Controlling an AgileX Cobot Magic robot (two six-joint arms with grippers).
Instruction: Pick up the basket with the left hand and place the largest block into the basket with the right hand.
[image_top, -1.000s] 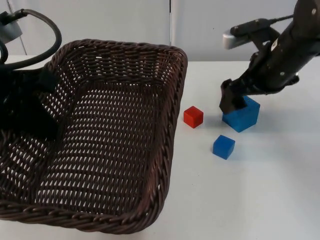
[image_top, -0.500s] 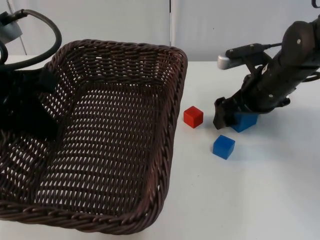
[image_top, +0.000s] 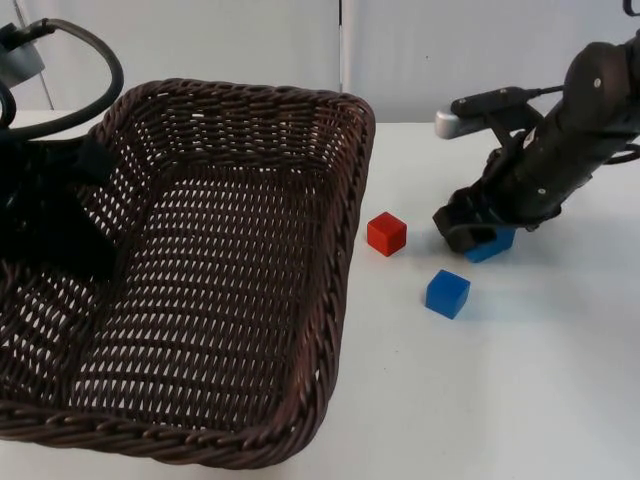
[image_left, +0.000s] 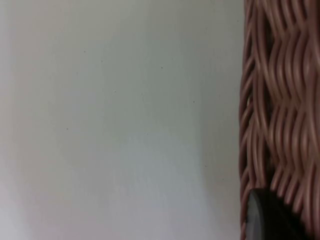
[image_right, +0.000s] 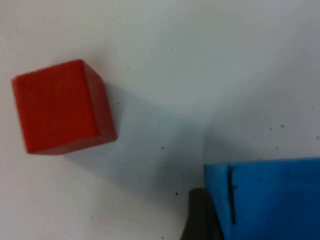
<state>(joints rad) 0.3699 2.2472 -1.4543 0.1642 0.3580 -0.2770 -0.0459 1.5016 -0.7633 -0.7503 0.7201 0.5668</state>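
No text, label, brand, number or sign can be read anywhere in these views. No marking is seen on the wicker basket (image_top: 230, 290), on the red block (image_top: 386, 233), on the two blue blocks (image_top: 447, 293) (image_top: 492, 242), or on the white bench (image_top: 520, 380).

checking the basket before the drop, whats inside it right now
Nothing visible inside the basket: bare weave across the floor. The left arm covers its left side, so that part is unknown. All three blocks sit outside, on the table.
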